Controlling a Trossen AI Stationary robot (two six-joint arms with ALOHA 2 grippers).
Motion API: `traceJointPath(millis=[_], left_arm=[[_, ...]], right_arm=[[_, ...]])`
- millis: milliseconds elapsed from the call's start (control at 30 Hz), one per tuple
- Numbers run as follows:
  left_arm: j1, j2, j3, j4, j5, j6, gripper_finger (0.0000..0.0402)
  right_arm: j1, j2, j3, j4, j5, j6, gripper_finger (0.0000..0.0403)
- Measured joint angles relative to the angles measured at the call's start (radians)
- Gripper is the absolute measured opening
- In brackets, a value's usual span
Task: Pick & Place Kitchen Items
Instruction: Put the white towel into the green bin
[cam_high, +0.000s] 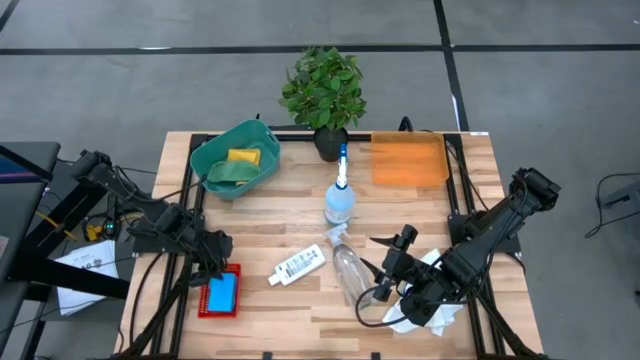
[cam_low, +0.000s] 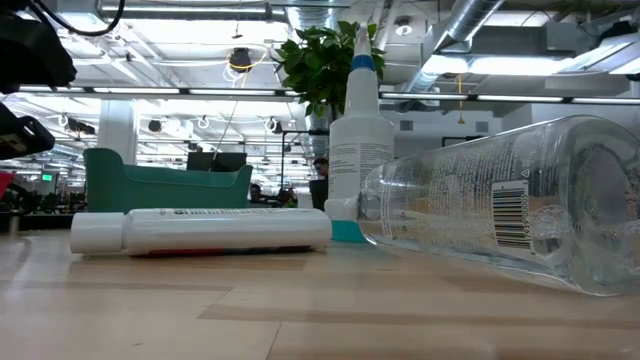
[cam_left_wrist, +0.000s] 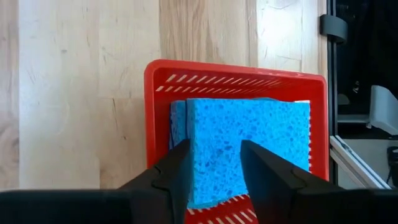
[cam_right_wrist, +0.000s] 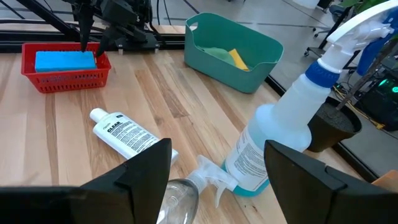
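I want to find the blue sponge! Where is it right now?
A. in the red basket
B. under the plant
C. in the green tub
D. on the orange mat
A: the blue sponge lies inside the red basket, with the left gripper right over it.

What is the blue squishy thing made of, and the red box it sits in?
The blue sponge looks like soft foam: its surface is matte and full of tiny holes. The red basket looks like hard plastic, smooth and slightly shiny, with moulded slots along its wall.
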Motion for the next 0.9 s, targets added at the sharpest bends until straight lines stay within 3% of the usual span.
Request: traceJointPath(millis=[367, 533, 667, 767, 900], left_arm=[[0.000, 0.000, 0.000, 0.187, 0.005, 0.110, 0.0137], [0.000, 0.000, 0.000, 0.325, 0.004, 0.201, 0.0132], [0.000, 0.000, 0.000, 0.499, -0.021, 0.369, 0.0131], [0.000, 0.000, 0.000, 0.625, -0.126, 0.510, 0.0131], [0.025, 0.000, 0.000, 0.779, -0.405, 0.706, 0.0130]], right_arm=[[0.000, 0.000, 0.000, -0.021, 0.000, 0.008, 0.0250], [0.000, 0.000, 0.000, -0.108, -0.003, 0.110, 0.0250], [-0.009, 0.000, 0.000, -0.195, -0.026, 0.227, 0.0250], [-0.024, 0.000, 0.000, -0.280, -0.095, 0.335, 0.0250], [-0.044, 0.001, -0.006, -0.424, -0.249, 0.479, 0.0250]])
